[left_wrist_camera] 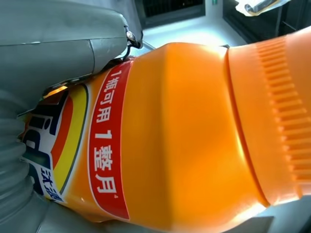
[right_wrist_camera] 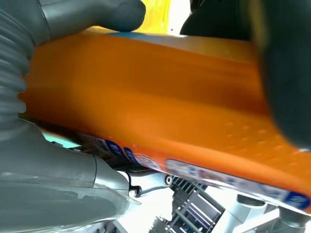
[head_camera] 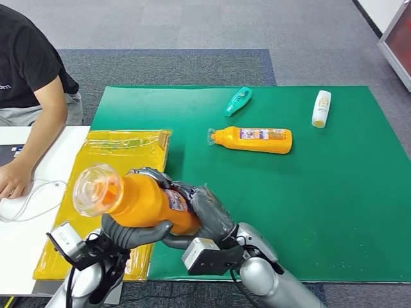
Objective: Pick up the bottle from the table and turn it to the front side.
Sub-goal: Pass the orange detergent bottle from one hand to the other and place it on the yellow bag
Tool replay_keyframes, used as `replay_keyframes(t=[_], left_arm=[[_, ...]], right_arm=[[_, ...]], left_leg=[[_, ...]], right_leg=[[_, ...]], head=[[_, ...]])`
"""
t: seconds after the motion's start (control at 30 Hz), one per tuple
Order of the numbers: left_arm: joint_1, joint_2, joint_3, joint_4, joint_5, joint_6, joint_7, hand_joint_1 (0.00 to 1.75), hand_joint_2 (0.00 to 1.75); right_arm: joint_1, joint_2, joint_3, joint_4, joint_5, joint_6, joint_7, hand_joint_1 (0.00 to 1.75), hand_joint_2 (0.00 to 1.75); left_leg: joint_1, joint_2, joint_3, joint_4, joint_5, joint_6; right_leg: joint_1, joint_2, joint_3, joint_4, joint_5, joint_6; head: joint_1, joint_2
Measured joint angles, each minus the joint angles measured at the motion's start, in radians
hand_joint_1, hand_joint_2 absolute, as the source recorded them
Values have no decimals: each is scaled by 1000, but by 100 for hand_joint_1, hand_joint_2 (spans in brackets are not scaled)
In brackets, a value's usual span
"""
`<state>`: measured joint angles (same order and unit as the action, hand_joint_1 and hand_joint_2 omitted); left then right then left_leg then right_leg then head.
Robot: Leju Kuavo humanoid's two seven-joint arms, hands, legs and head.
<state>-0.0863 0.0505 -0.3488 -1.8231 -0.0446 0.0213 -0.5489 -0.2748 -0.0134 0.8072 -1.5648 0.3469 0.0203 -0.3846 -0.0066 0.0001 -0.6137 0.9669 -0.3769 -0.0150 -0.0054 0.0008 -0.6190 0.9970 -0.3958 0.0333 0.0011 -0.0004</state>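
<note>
Both arms enter from below and converge at the lower centre of the head view. The left robot hand (head_camera: pixel 128 231) wraps the bottle (head_camera: pixel 145 204) from underneath, its thumb lying along the underside. The right robot hand (head_camera: pixel 210 215) grips the bottle's base end, fingers curled around it. In the left wrist view the thumb (left_wrist_camera: pixel 62 41) presses against the label side. In the right wrist view the thumb (right_wrist_camera: pixel 92 14) lies over the bottle's upper edge.
</note>
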Motion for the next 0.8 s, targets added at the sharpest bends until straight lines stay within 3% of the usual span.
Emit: replay_keyframes(t=[0.8], left_arm=[[41,47,56,-9,-96,56,26,175,175]], right_arm=[[39,0,0,0,-3,-7,2,0,175]], left_leg=[[0,0,0,0,0,0]], right_leg=[[0,0,0,0,0,0]], head=[[0,0]])
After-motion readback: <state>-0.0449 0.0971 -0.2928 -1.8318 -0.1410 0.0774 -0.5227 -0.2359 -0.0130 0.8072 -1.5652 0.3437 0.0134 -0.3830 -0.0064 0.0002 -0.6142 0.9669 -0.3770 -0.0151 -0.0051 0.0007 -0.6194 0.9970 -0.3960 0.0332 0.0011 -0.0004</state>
